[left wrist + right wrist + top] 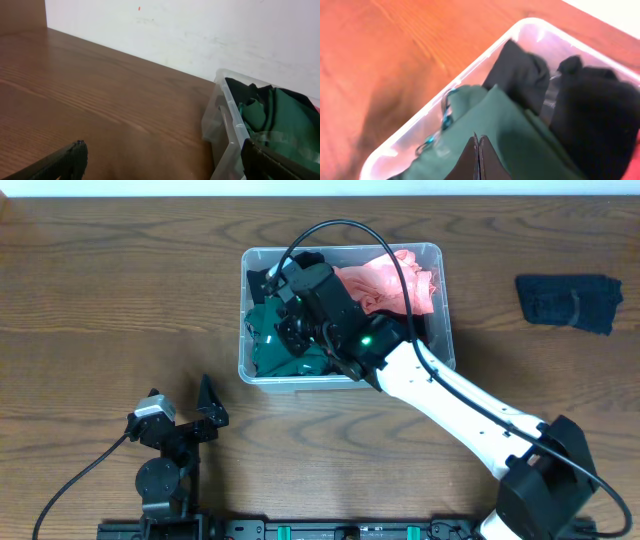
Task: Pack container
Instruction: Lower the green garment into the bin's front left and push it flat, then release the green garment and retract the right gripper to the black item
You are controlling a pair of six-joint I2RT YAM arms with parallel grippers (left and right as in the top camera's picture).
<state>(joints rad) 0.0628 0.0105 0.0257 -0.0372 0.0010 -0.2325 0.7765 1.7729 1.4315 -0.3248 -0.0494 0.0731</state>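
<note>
Tucking the crumpled dark green cloth (520, 145) into the large clear rectangular plastic bin (345, 249) on the desk (100, 280), press slowly with the right end effector (478, 150), closed tip-to-tip, staying clear of the rim, with the left end effector (182, 405) wide open, empty.

Overhead: even, diffuse, fairly bright; sharp edge to edge; faint soft shadows on worktop (120, 280) beside container (340, 248); small green lamp glow on right arm (450, 395).
Left wrist: bright white wall (200, 35), slightly washed out; dark parts at bottom edge blurred.
Right wrist: strong orange cast, soft focus throughout; right end effector (478, 157) blurred; pale glare along clear rim.
</note>
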